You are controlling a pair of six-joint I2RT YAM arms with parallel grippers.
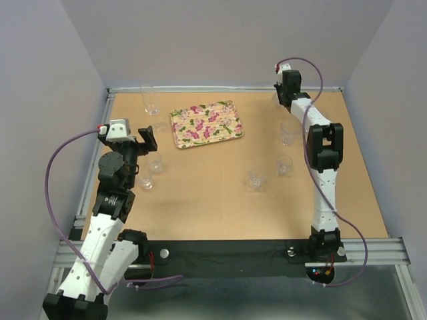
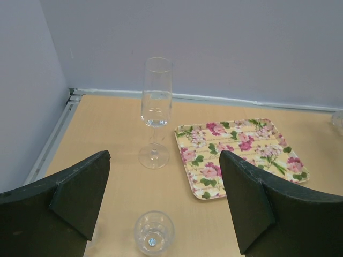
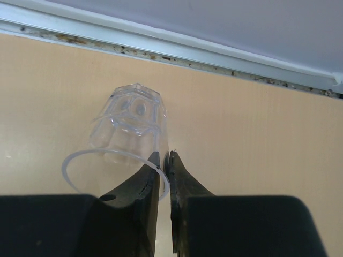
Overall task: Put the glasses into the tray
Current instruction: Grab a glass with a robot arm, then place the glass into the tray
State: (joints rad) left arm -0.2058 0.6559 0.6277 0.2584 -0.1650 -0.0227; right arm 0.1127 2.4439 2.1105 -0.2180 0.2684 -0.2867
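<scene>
Right wrist view: right claw [image 3: 165, 160] is pinching a clear tumbler [image 3: 128, 120] by its rim, jaws all but closed.
One finger is sitting inside the rim and the other outside, with the glass wall between them. The tumbler is showing base-away and rim-near; cannot tell whether it is resting or lifted. The metal rail [image 3: 177, 51] is running just beyond it, along the table [image 3: 257, 123] edge under the back wall. In the top view the tray [image 1: 205, 124] is lying far-centre, near the back edge. Loose tumblers [image 1: 257, 177] are standing on bare wood well apart from its right side, and a tall flute [image 1: 151, 100] is standing near its left corner. Left claw [image 1: 143, 139] is hanging wide open, gripping nothing.
</scene>
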